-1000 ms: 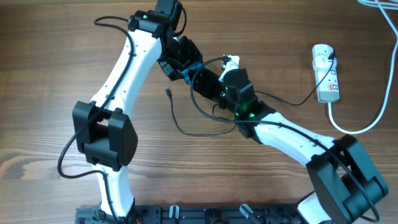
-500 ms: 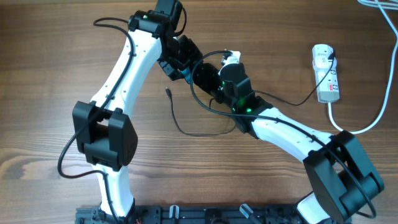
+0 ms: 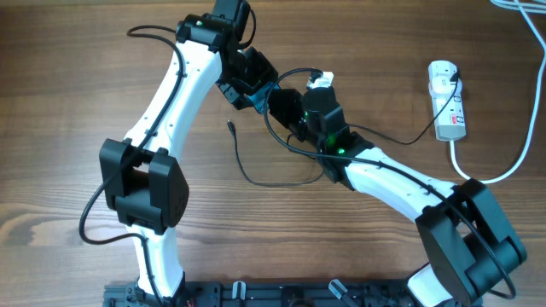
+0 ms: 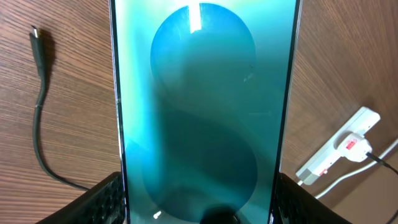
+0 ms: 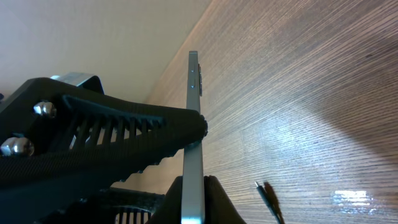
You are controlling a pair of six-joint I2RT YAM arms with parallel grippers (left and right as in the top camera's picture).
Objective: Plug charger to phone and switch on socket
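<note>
Robot lab, wood-grain table point(image 3: 51, 102)

Bright even light, soft glare on phone point(image 4: 202, 112)

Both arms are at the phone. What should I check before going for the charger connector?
1. Left gripper on the phone: ok, fingers flank its sides.
2. Right gripper on the phone: ok, pads appear to pinch its faces.
3. Charger connector free: ok, lying on the table, unheld.
4. Charger in phone: not ok, unplugged.
5. Socket switch: cannot tell, too small.
</note>
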